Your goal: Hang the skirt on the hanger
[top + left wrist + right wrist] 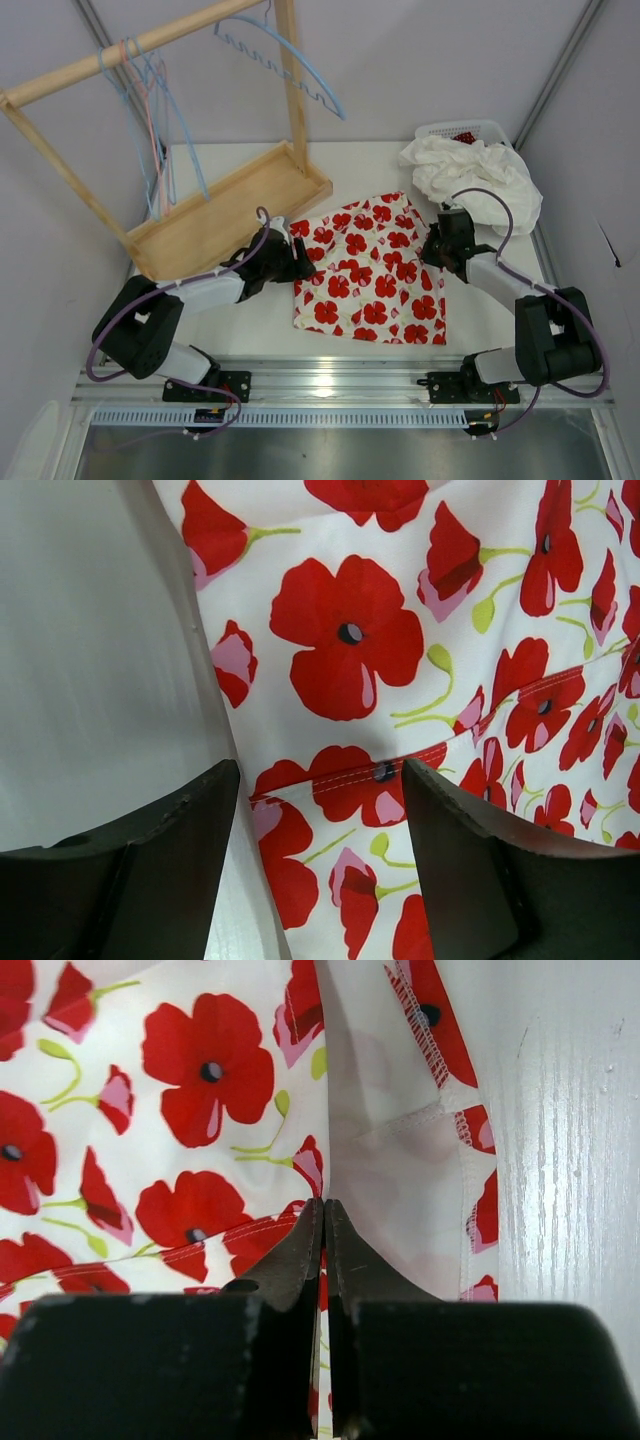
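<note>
Close up, my right gripper (323, 1205) is clamped, seemingly on a skirt (370, 270) fold; my left gripper (320, 772) gapes over its edge. Only overhead shows the hanger (325, 90) well apart, skirt flat on the table (250, 335).

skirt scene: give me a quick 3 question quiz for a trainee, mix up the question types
1. True or false: the left gripper is shut on the skirt.
2. Multiple choice: where are the hangers now? A, hooked on the wooden rack; B, lying on the skirt; C, held in a gripper.
3. Fill in the blank: the right gripper is shut on a fold of the ____.

Key: 1 false, it is open and astride the skirt's left edge; 2 A; 3 skirt.
</note>
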Controlling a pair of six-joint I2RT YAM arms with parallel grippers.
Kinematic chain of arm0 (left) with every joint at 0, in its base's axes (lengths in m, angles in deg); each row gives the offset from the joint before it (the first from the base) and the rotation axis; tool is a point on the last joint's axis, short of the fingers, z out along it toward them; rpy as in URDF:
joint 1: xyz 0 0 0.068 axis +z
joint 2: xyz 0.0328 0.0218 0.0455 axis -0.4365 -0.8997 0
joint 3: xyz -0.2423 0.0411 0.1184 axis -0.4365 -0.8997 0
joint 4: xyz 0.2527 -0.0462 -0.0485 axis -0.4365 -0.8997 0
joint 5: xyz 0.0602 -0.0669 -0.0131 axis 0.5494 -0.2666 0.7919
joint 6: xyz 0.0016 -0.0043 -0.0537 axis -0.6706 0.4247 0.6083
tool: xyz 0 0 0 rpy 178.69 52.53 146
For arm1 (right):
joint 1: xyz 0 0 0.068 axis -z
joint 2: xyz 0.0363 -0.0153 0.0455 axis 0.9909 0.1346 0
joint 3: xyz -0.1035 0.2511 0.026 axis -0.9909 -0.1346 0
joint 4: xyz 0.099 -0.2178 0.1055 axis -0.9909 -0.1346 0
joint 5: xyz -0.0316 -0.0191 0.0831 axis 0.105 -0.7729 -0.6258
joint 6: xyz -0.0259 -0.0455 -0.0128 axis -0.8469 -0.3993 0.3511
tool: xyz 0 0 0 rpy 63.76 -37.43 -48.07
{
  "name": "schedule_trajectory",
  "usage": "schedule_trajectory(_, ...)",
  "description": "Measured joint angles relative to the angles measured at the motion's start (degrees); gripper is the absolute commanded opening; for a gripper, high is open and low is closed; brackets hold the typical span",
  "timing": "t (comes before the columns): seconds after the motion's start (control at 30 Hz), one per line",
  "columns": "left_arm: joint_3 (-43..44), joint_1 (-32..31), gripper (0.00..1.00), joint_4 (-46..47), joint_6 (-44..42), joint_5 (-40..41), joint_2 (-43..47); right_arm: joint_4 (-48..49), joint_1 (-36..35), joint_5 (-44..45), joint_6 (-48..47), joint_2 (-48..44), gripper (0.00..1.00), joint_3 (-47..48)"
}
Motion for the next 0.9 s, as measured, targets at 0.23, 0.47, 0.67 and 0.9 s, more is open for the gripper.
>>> schedule_trajectory(0.23,-1.75,3.08,0.69,2.03,0.66,-1.29,0.90,-1.22,0.00,-0.74,0.61,-4.70,0.00,0.00)
schedule_trajectory(0.47,-3.80,3.37,0.64,5.49,0.76,-4.50,1.03,-1.25,0.00,-0.79,1.07,-6.84,0.00,0.00)
schedule_trajectory(0.67,-6.34,3.41,0.62,10.38,1.18,-8.24,1.03,-1.75,0.00,-0.79,1.46,-7.52,0.00,0.00)
schedule_trajectory(0.9,-6.69,3.41,0.66,10.75,1.20,-8.68,0.11,-2.10,0.00,-0.70,1.49,-8.33,0.00,0.00)
